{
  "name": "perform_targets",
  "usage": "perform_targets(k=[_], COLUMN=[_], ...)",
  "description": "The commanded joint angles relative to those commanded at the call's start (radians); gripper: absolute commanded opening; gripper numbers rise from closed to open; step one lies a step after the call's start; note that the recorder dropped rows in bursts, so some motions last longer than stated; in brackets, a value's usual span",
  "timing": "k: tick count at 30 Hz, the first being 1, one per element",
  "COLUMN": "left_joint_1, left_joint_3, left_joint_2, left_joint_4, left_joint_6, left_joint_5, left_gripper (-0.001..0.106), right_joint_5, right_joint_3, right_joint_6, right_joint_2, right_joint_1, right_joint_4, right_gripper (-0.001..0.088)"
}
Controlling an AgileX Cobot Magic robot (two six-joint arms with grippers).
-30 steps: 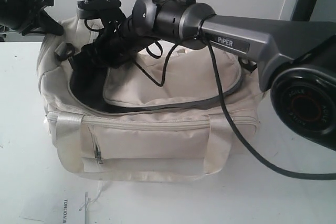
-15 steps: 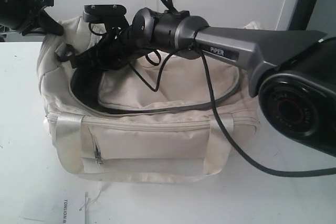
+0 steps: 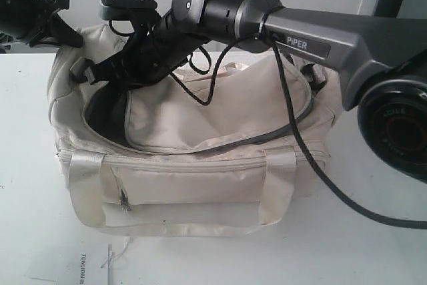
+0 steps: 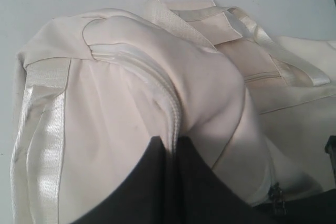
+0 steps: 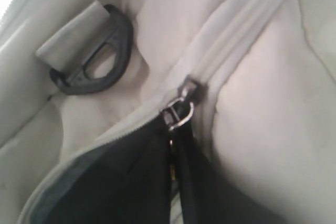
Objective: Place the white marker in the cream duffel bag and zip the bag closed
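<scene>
The right gripper (image 5: 172,148) has its jaws pinched shut on the zip pull (image 5: 178,113), right at their tips, at one end of the cream duffel bag (image 3: 200,191). The open zip track (image 3: 220,143) curves back toward the arm's base. The arm (image 3: 300,38) lies stretched across the bag. The white marker's not visible anywhere.

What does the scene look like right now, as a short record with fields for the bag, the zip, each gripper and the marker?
bag: cream duffel bag on the white table, front pocket toward the exterior camera
top zip: partly open, dark lining showing at the end on the left of the exterior view
right gripper: shut, apparently on the zip pull, near the dark end ring
left gripper: at the bag's fabric; grip unclear
white marker: not in view
</scene>
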Motion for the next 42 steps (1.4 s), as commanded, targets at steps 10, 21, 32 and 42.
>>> perform_targets(k=[10,21,32,42], left_joint_1=[0.0,0.0,0.0,0.0], left_joint_3=[0.0,0.0,0.0,0.0], left_joint_2=[0.008,0.008,0.008,0.008], left_joint_4=[0.0,0.0,0.0,0.0], left_joint_6=[0.0,0.0,0.0,0.0], left_joint_5=[-0.004,-0.013,-0.011,-0.013], left_gripper=[0.0,0.0,0.0,0.0], right_joint_5=[-0.014,-0.046,-0.177,-0.327], right_joint_3=[-0.006,-0.006,-0.006,-0.006], right_joint_6=[0.022,0.007,0.065,0.111], right_joint_2=[0.006,-0.012,0.067,0.092], right_joint_1=[-0.01,0.002,0.0,0.0], right_joint_4=[-0.041,0.064,0.096,0.1], right_gripper=[0.0157,0.03,0.0224,0.0206])
